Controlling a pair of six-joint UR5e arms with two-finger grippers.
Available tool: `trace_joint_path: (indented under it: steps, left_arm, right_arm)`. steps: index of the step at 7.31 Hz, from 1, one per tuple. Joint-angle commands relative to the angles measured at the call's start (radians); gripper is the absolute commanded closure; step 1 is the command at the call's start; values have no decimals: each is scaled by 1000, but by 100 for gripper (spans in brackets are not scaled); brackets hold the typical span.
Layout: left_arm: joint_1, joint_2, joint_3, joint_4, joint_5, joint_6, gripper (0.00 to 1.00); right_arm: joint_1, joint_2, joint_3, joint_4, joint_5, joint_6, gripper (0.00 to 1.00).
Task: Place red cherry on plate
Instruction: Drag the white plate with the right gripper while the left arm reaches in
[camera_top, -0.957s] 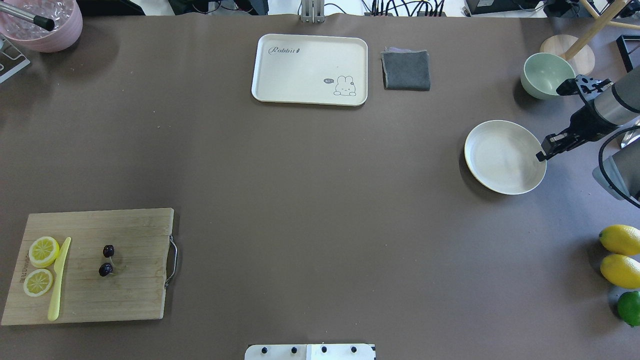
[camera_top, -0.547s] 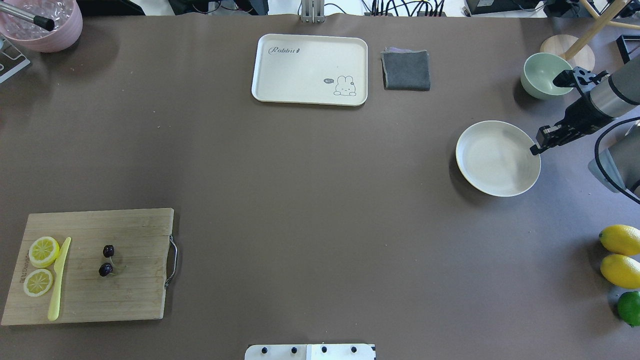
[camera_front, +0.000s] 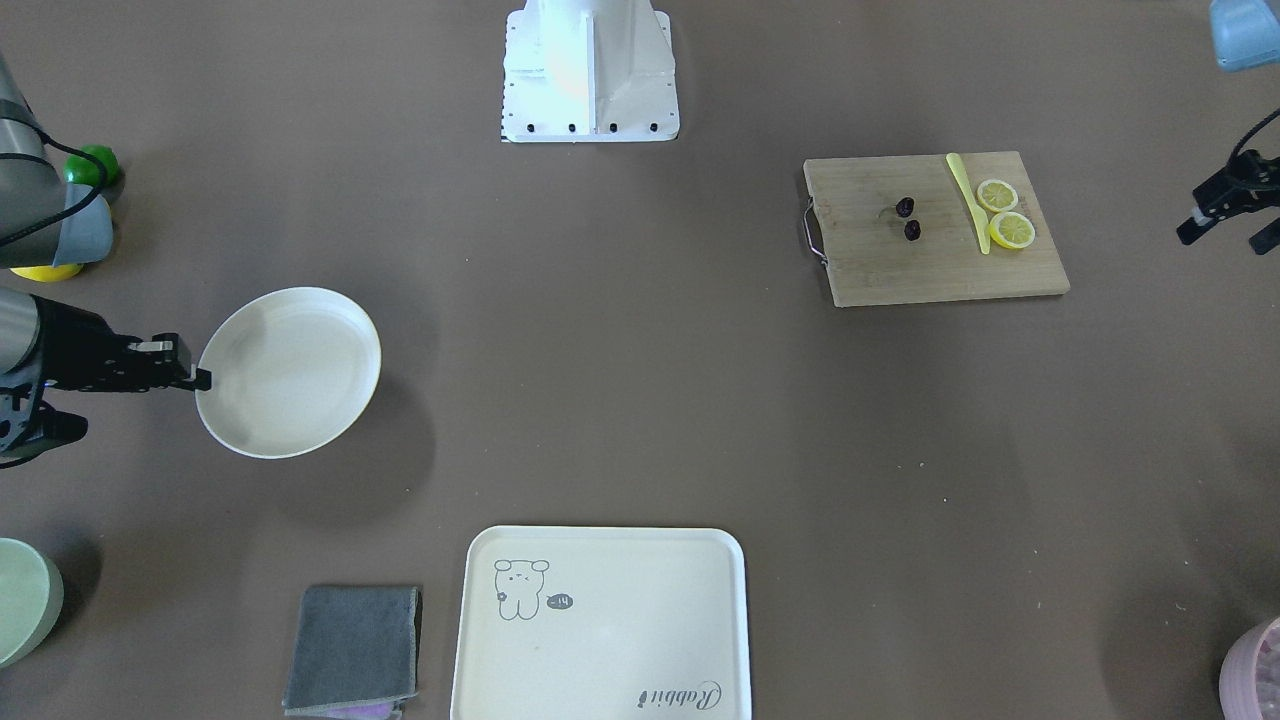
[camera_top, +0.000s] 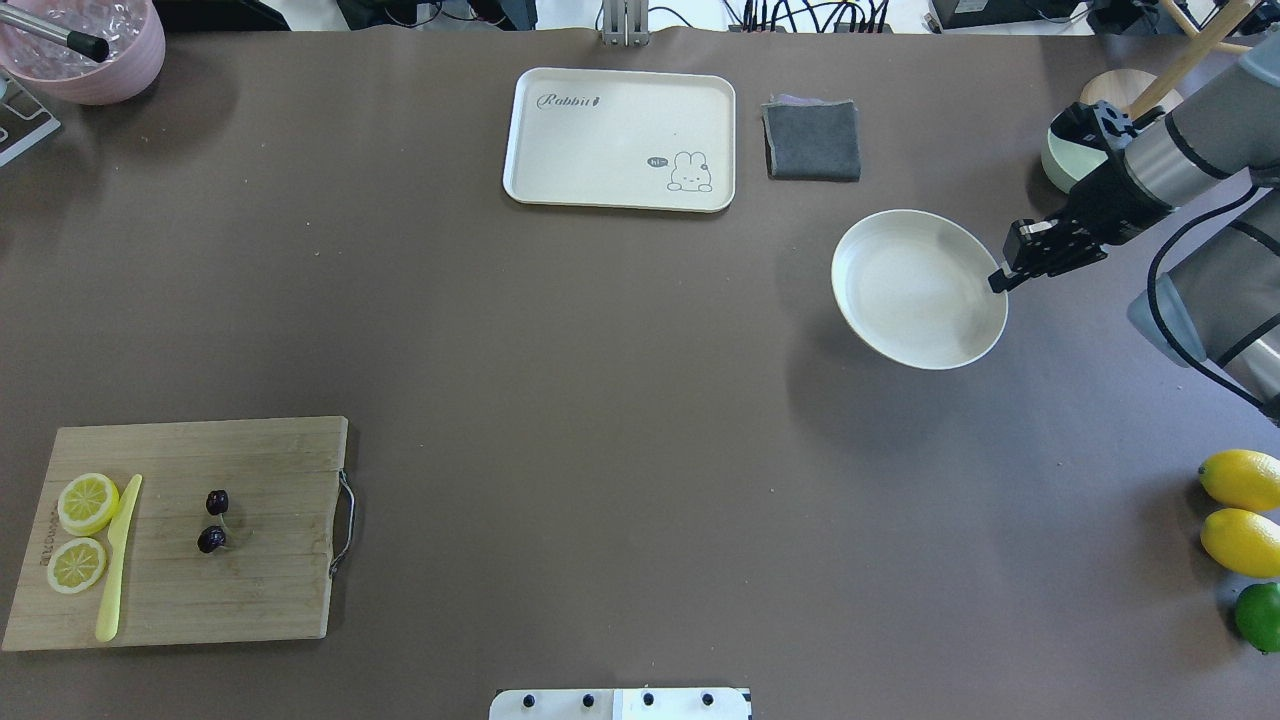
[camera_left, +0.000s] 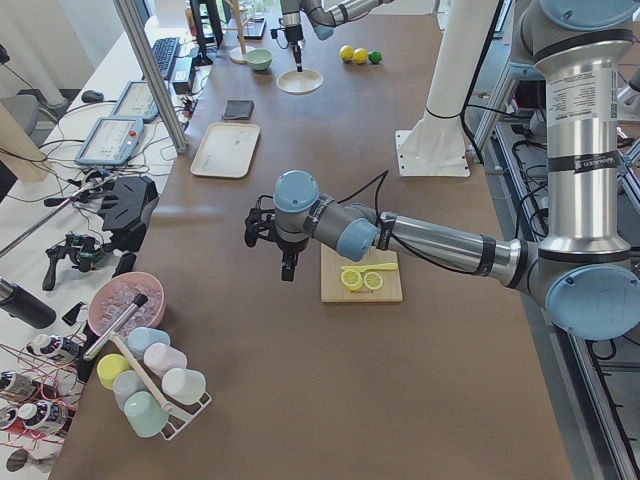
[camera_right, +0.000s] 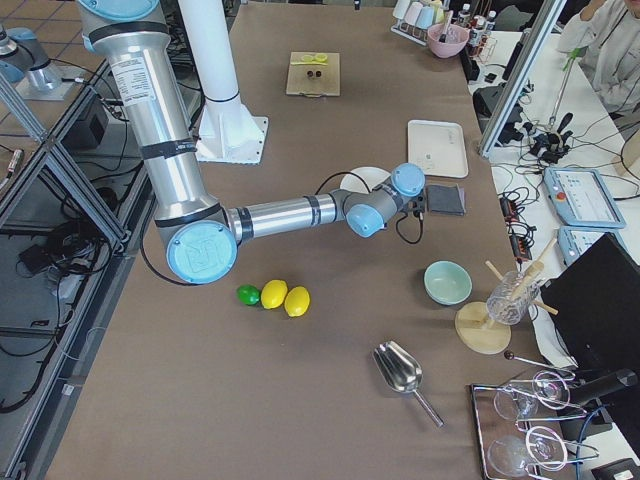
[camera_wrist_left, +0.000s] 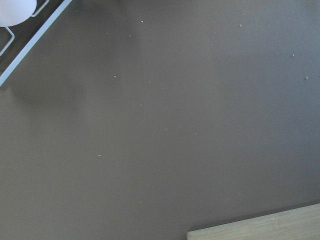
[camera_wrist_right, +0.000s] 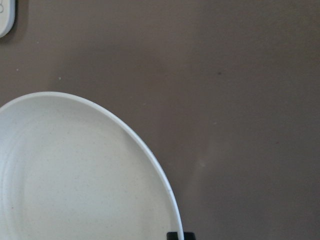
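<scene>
The red cherry (camera_top: 211, 539) is a dark pair lying on the wooden cutting board (camera_top: 250, 600) at the near left, also seen as the cherry (camera_front: 912, 231) in the front view. My right gripper (camera_top: 1000, 281) is shut on the right rim of the cream plate (camera_top: 915, 290) and holds it slightly tilted above the table. The right wrist view shows the plate (camera_wrist_right: 75, 175) with a dark fingertip (camera_wrist_right: 181, 236) at its edge. My left gripper (camera_front: 1225, 218) hovers open beyond the board's outer side, away from the cherry.
Two lemon slices (camera_top: 88, 503) and a yellow knife (camera_top: 118, 560) share the board. A bunny tray (camera_top: 620, 138) and grey cloth (camera_top: 812, 140) lie at the far centre. A green bowl (camera_top: 1058, 168), whole lemons (camera_top: 1240, 480) and a lime (camera_top: 1258, 615) stand at the right.
My right gripper has carried the plate leftward and a little farther from the robot, off its earlier spot. The cherry and the board have not moved.
</scene>
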Motion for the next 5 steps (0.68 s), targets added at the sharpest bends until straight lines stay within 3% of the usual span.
trace_joint_path:
  steps: [1,4,5]
  left_arm:
    - [209,-1,-13,-187,97,-340,2]
    - [424,2,-51,-223,223,-570,3]
    - [534,2,-54,-223,319,-648,3]
  right_arm:
    - [-184,14,146,1,-159,262,100]
    - [-395,100,168,-1,-353,466,100]
    - [-442,117,166,-1,-397,484,100]
